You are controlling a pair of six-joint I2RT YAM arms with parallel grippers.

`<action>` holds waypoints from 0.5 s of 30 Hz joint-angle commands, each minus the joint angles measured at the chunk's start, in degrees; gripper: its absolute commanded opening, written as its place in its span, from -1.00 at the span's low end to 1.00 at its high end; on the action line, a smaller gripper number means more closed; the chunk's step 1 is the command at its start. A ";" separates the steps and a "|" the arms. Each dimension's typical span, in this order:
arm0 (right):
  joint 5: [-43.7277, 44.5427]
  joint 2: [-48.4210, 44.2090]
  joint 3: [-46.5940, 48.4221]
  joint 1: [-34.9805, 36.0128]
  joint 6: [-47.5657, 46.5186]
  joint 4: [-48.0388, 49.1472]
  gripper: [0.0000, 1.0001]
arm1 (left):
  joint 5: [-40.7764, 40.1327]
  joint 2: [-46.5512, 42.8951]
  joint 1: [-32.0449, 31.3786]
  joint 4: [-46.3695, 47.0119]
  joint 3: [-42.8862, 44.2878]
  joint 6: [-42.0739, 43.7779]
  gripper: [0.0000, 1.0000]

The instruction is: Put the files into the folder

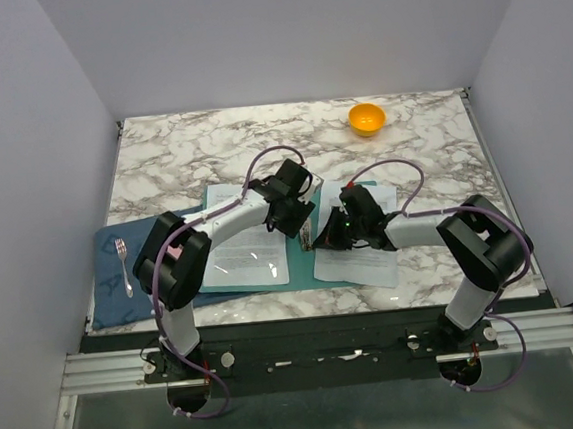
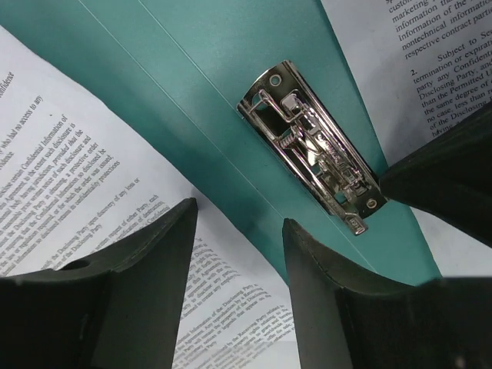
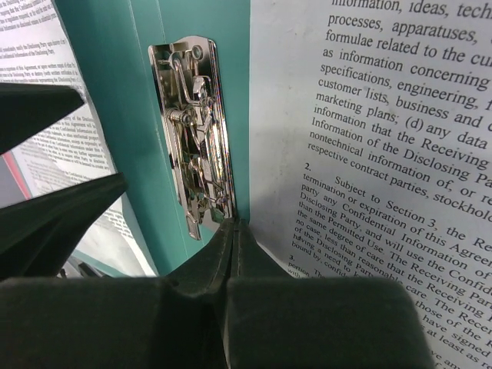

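Note:
The teal folder (image 1: 304,271) lies open on the table, with its metal clip (image 2: 315,150) on the spine. Files lie on both halves: one printed sheet on the left (image 1: 244,248) and one on the right (image 1: 366,258). My left gripper (image 2: 238,223) hovers open over the left sheet's (image 2: 77,192) inner edge, nothing between its fingers. My right gripper (image 3: 234,224) is shut. Its tips rest at the near end of the clip (image 3: 196,131), against the right sheet's (image 3: 369,154) edge. Whether paper is pinched I cannot tell.
A dark blue placemat (image 1: 122,279) with a fork (image 1: 123,264) lies at the left, partly under the folder. An orange bowl (image 1: 366,118) stands at the back right. The two grippers are close together over the spine, the right one's finger (image 2: 446,181) beside the left one.

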 commanded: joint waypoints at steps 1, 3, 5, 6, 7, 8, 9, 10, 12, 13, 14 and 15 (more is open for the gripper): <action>1.67 0.13 -1.71 -0.33 0.03 -0.41 -0.92 | 3.34 1.33 -0.16 2.26 1.98 -2.06 0.11; 1.76 0.31 -1.45 -0.33 0.12 -0.41 -0.94 | 4.92 0.55 -0.25 2.35 1.37 -2.24 -0.06; 1.85 0.39 -1.44 -0.33 0.21 -0.41 -0.95 | 5.89 -0.33 -0.25 2.26 0.40 -2.06 -0.16; 1.94 0.31 -1.27 -0.33 0.12 -0.41 -0.95 | 6.50 -1.38 -0.16 2.17 0.05 -2.06 -0.18; 2.03 0.22 -1.18 -0.33 0.12 -0.41 -0.95 | 7.12 -1.92 -0.25 2.09 -0.82 -2.23 -0.20; 2.20 0.13 -1.27 -0.33 0.12 -0.50 -0.96 | 7.99 -2.62 -0.25 2.08 -1.27 -2.58 -0.22; 2.46 -0.13 -1.35 -0.33 0.12 -0.50 -0.96 | 9.65 -3.67 -0.42 2.08 -1.71 -2.76 -0.22; 2.90 -0.13 -1.62 -0.33 0.21 -0.50 -0.97 | 10.11 -4.20 -0.60 2.08 -2.41 -2.94 -0.22; 3.17 -0.13 -1.97 -0.33 0.64 -0.41 -0.99 | 11.25 -5.08 -1.39 2.00 -3.03 -3.64 -0.22; 3.34 -0.05 -2.23 -0.33 0.73 -0.41 -0.99 | 11.60 -5.26 -1.74 2.00 -3.72 -3.99 -0.22; 3.52 0.04 -2.50 -0.33 1.17 -0.24 -0.99 | 11.87 -5.43 -2.35 1.91 -4.08 -4.43 -0.22; 3.69 0.04 -2.76 -0.33 1.26 0.02 -0.99 | 12.13 -5.78 -2.53 1.91 -4.43 -5.39 -0.22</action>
